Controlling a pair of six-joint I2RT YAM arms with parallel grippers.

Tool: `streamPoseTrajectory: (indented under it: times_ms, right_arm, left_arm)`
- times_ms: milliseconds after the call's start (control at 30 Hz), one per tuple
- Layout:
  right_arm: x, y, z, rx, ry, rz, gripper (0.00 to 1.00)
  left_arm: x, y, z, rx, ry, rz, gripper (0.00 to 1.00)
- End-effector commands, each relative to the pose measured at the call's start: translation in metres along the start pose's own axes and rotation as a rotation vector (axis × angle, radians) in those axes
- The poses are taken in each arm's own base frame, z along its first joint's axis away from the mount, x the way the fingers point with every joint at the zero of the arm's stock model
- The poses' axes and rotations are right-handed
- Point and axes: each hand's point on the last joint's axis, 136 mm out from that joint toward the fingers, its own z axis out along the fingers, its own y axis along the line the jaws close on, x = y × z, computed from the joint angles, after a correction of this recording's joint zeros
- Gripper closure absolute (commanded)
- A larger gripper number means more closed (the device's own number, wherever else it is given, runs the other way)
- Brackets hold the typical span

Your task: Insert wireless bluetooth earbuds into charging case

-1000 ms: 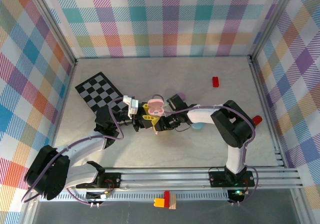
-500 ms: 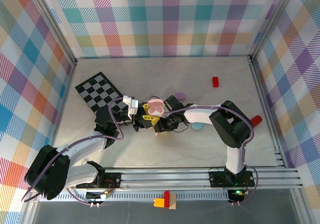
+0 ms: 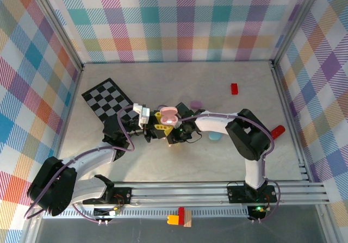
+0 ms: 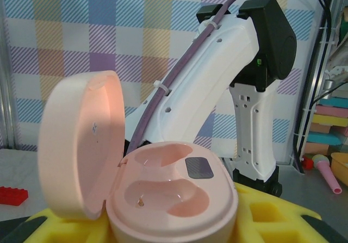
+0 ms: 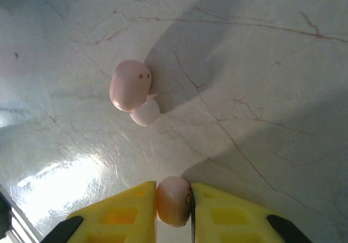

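My left gripper is shut on the pink oval charging case and holds it off the table. Its lid stands open to the left, and both sockets in the case look empty. Yellow fingers flank the case base. In the right wrist view my right gripper is shut on a small pink earbud, low over the marble table. A second pink earbud lies on the table a little ahead of the fingers. In the top view the right gripper sits just below the case.
A purple oval case lies behind the grippers and a light blue one under the right arm. A red block sits far right, a checkerboard mat at the left. Plaid walls enclose the table.
The right gripper's fingers have closed onto the pink earbud. The right arm has shifted slightly left, and the held case has stayed in place.
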Motion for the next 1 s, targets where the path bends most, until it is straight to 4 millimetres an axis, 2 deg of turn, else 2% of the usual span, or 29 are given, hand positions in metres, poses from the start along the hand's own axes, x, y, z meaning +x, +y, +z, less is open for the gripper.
streamPoseTrajectory:
  times_ms: [0,267,400,567,767,967]
  right_arm:
    - [0.011,-0.021,-0.001,0.122,0.029,0.012,0.83]
    - [-0.004,-0.05,-0.041,0.196,-0.112,0.084,0.84]
    - [-0.008,-0.073,-0.07,0.227,-0.185,0.14,0.84]
    - [-0.014,-0.093,-0.119,0.278,-0.313,0.163,0.84]
    - [-0.024,-0.075,-0.191,0.362,-0.493,-0.032,0.83]
    - [-0.028,-0.035,-0.253,0.344,-0.66,-0.216,0.83]
  left_arm:
    - [-0.003,-0.005,-0.003,0.025,-0.016,0.03,0.62]
    - [-0.004,-0.003,-0.002,0.024,-0.024,0.032,0.62]
    - [-0.003,-0.001,-0.002,0.026,-0.027,0.027,0.62]
    - [0.002,0.002,-0.002,0.018,-0.018,0.024,0.62]
    - [0.021,0.018,-0.002,-0.043,0.08,0.082,0.62]
    - [0.033,0.032,-0.002,-0.087,0.208,0.17,0.61]
